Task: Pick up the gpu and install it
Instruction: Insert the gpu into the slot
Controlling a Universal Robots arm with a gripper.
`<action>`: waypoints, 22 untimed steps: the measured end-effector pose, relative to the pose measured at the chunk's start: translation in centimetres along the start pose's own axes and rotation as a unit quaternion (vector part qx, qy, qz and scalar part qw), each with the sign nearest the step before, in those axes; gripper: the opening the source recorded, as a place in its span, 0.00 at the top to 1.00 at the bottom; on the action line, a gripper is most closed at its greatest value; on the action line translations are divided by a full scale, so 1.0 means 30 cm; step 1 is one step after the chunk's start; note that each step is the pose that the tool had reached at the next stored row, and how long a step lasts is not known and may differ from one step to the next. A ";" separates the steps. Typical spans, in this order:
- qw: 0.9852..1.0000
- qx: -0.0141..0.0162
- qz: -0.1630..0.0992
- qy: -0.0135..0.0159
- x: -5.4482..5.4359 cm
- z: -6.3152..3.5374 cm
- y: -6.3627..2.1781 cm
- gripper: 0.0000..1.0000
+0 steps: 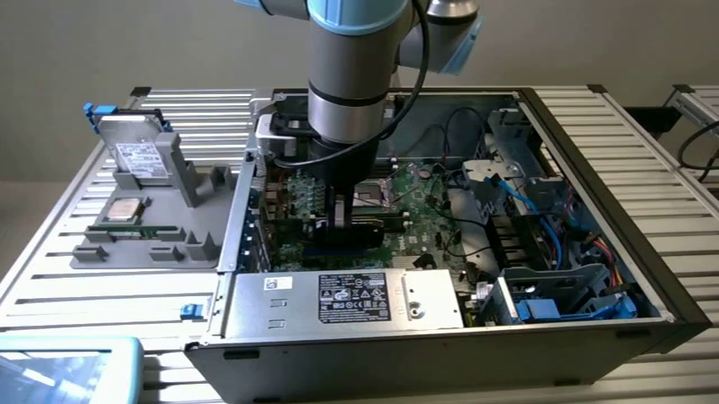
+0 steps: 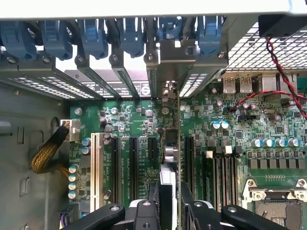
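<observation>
Wrist view: gripper (image 2: pixel 169 207) is clamped tight on the gpu (image 2: pixel 169 152) — card stands upright, edge-on, between black PCIe slots (image 2: pixel 134 158) on the green mobo (image 2: pixel 225 120). Can't tell if it's seated in a slot. Its far end meets the rear slot bracket (image 2: pixel 171 57), w/ a row of blue latches (image 2: pixel 93 36) beyond. Exterior view: PSU (image 1: pixel 348 296) nearest, arm (image 1: pixel 348 93) reaching down into the open PC case (image 1: pixel 595 160) — HDD (image 1: pixel 141 156) stands in the grey tray (image 1: pixel 151 252) at the exterior view's left.

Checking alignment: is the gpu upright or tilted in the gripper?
Upright: the gpu stands edge-on to the motherboard, clamped in the gripper.
</observation>
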State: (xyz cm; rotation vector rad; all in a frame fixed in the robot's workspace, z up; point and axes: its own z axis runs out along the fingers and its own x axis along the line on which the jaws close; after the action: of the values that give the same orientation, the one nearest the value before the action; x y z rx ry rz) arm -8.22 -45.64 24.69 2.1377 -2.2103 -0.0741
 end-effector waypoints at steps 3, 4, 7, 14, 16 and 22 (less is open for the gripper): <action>1.000 0.000 -0.002 0.000 0.000 0.001 0.000 0.72; 1.000 0.000 -0.002 0.000 -0.001 0.001 0.000 0.72; 1.000 0.000 -0.006 0.001 -0.001 0.001 0.000 0.72; 1.000 0.000 -0.013 0.001 -0.001 0.001 0.000 0.72; 1.000 0.000 -0.013 0.001 -0.001 0.001 0.000 0.72; 1.000 0.000 -0.013 0.001 -0.001 0.003 0.000 0.72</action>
State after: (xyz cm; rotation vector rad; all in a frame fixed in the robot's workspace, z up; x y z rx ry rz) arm -8.22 -45.62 24.60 2.1652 -2.1822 -0.0725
